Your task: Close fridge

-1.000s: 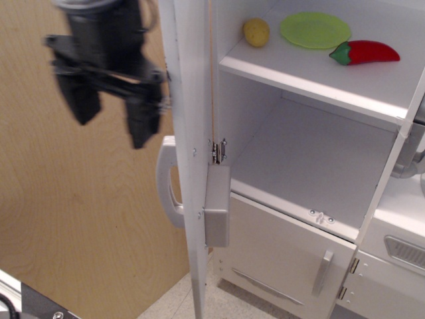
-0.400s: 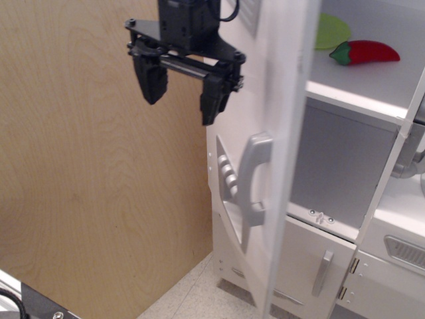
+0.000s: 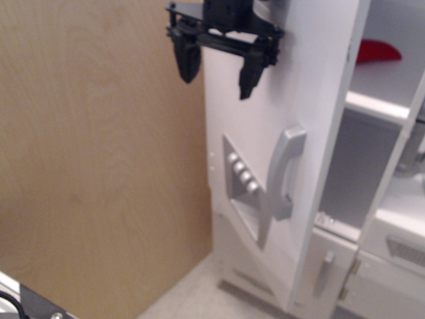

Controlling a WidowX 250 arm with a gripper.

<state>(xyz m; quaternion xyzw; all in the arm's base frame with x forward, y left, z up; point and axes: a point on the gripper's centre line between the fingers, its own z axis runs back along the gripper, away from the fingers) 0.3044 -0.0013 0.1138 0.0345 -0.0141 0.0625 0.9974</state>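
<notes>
The tall white toy fridge (image 3: 372, 199) stands at the right. Its big door (image 3: 292, 100) is swung about halfway toward the cabinet, with a gap left at its right edge. The door shows its silver handle (image 3: 284, 174) and the grey dispenser panel (image 3: 244, 189) with four buttons. Through the gap I see white shelves (image 3: 375, 106) and part of a red pepper (image 3: 375, 51). My black gripper (image 3: 220, 72) is open and empty at the top, its right finger against the upper outer face of the door.
A light wooden wall panel (image 3: 99, 166) fills the left. Below the big door is a smaller white door with a short silver handle (image 3: 323, 272). More white toy kitchen units (image 3: 398, 246) stand at the far right. Speckled floor (image 3: 192, 296) lies below.
The door has swung from wide open, edge-on, to about half closed. My gripper has moved right and up along with it. The green plate and potato are now hidden behind the door.
</notes>
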